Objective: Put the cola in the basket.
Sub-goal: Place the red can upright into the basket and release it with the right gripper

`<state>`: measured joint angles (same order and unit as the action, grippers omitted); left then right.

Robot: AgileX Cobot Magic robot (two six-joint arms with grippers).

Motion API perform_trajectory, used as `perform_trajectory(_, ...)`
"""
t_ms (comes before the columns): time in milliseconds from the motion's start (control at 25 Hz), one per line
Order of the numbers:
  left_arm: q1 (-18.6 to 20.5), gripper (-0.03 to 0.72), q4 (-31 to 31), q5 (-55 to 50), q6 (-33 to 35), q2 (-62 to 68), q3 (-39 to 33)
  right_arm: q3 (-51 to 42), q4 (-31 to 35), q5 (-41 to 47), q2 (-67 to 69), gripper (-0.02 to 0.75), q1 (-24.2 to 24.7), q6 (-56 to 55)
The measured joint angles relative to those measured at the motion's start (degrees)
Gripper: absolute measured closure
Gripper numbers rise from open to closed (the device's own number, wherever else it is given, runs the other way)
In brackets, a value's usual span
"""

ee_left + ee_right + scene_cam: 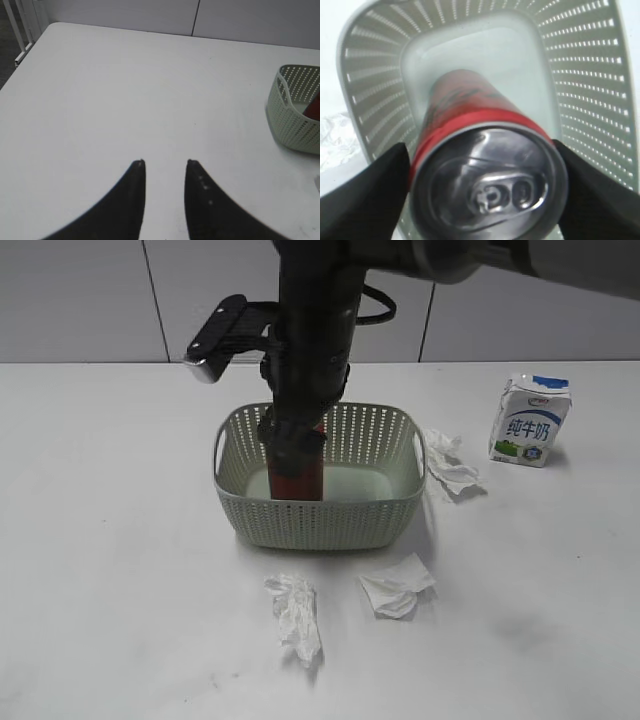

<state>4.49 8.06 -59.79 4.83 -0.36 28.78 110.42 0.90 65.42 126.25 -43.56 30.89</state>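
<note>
Nearly done: right pincer (482, 192) open around the cola (487, 190), upright inside the basket (320, 520); only the retract left; left pincer (165, 162) apart, idle over the surface (125, 90).

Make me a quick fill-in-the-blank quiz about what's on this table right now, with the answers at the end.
1. The red can stands upright inside the pale green ____.
2. The white-and-blue ____ carton stands on the table, right of the basket.
3. The left gripper holds ____.
4. The number of crumpled tissues lying around the basket is ____.

Answers: basket, milk, nothing, three
</note>
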Motion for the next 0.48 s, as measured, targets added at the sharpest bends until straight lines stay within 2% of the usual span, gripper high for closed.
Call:
perform_trajectory(200,0.0,0.471,0.0,0.0,0.0,0.0,0.0,0.0,1.1,0.1,-4.3,0.109,0.6,-1.9)
perform_trajectory(400,0.0,0.471,0.0,0.0,0.0,0.0,0.0,0.0,11.8,1.2,-12.1,0.109,4.6,-3.9)
perform_trajectory(480,0.0,0.471,0.0,0.0,0.0,0.0,0.0,-0.1,12.4,1.3,-14.9,0.112,7.9,-7.2)
